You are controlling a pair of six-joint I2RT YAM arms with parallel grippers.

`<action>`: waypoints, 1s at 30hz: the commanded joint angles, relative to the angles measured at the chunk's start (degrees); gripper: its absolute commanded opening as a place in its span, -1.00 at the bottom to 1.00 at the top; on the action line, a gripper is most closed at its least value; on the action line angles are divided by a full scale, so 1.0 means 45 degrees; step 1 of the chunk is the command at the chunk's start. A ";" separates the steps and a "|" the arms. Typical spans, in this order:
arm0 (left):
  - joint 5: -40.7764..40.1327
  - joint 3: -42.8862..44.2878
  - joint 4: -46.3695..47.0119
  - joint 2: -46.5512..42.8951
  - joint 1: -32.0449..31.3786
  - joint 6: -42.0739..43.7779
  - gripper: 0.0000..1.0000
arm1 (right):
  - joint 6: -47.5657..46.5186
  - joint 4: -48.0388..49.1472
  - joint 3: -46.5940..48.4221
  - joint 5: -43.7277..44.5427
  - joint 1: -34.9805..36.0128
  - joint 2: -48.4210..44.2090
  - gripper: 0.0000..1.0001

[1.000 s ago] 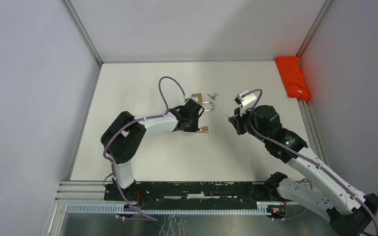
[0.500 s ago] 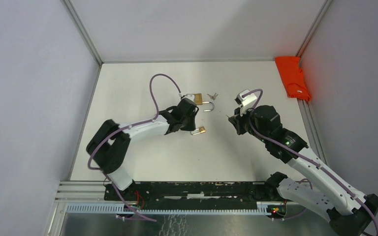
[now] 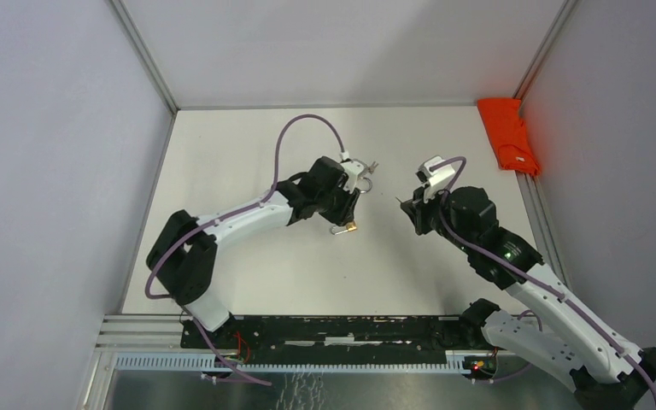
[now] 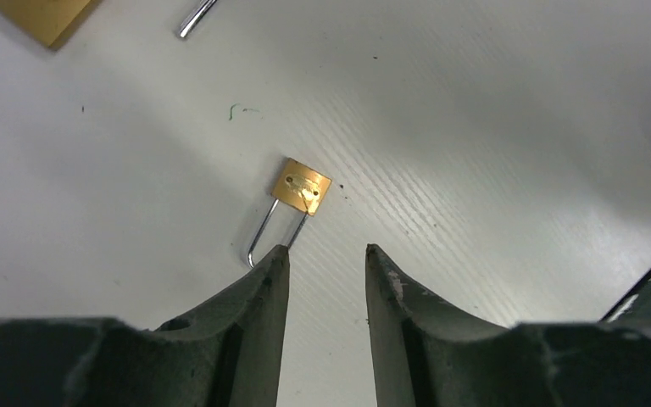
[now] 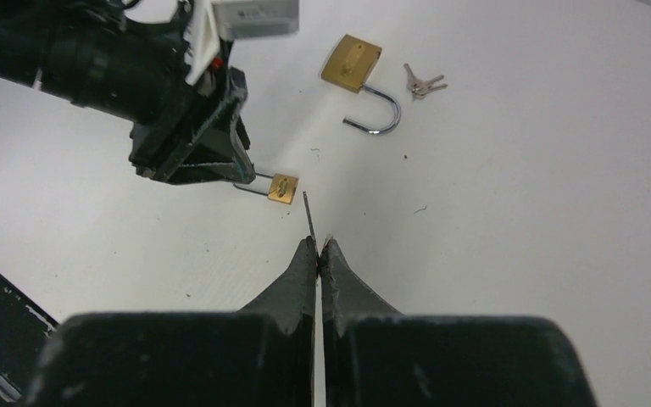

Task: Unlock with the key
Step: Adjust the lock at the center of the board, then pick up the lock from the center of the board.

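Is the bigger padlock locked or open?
Open: on the bigger padlock, one end of the shackle hangs free of the body.

small padlock [image 4: 303, 186]: brass body, shiny steel shackle | desk [image 4: 492, 127]: matt white, finely ribbed | cloth [image 3: 509, 135]: red fabric

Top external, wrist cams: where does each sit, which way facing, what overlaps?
Top external: above and behind the bases, looking down at the table; left arm and right arm show.
Left wrist: on the left arm, looking down past its open left gripper at the small padlock.
Right wrist: on the right arm, looking across the table past the right gripper, shut on a key, toward the left gripper.
Shared: both wrist views show the small padlock.
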 commanded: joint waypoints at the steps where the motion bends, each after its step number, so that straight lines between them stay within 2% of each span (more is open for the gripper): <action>1: 0.0919 0.1626 -0.1777 0.0858 -0.0027 0.3009 -0.10 | 0.0241 -0.0041 0.0447 0.0711 -0.0037 -0.0731 -1.00; 8: 0.0679 0.2696 -0.2642 0.2045 -0.0040 0.4273 -0.09 | -0.0015 -0.0308 0.0627 0.0930 -0.0036 -0.1176 -1.00; 22: -0.0517 0.3331 -0.2819 0.3971 -0.0625 0.4440 -0.05 | -0.0109 -0.0529 0.1050 0.1111 -0.0036 -0.1355 -1.00; 30: -0.1229 0.3312 -0.2365 0.4197 -0.0881 0.4678 -0.05 | -0.0202 -0.0495 0.0991 0.0938 -0.0037 -0.1275 -1.00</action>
